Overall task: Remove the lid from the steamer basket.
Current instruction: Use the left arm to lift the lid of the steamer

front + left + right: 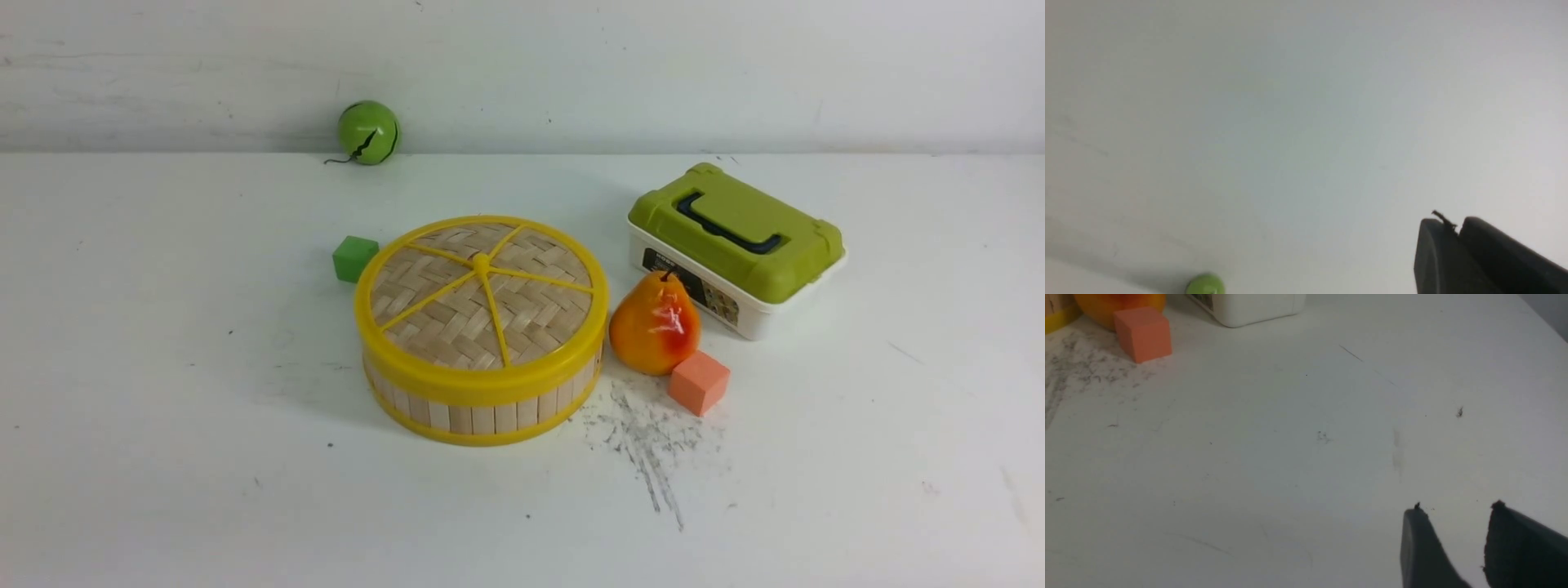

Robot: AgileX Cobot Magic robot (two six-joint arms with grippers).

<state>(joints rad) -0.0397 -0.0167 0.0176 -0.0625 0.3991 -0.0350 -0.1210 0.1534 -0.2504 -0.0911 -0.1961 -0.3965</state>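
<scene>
The steamer basket (482,412) stands mid-table, round, with pale slat walls and yellow rims. The lid (482,298), woven bamboo with a yellow rim, yellow spokes and a centre knob, sits closed on it. Neither arm shows in the front view. My left gripper (1455,226) is shut and empty, its dark fingers pressed together, pointing at bare wall and far from the basket. My right gripper (1457,508) is open and empty above bare table, to the right of the basket; only a yellow sliver of the basket (1055,316) shows in that view.
A pear (655,324) and an orange cube (698,381) sit just right of the basket. A white box with an olive-green lid (739,245) lies behind them. A green cube (354,258) touches the basket's back left. A green ball (368,132) rests at the wall.
</scene>
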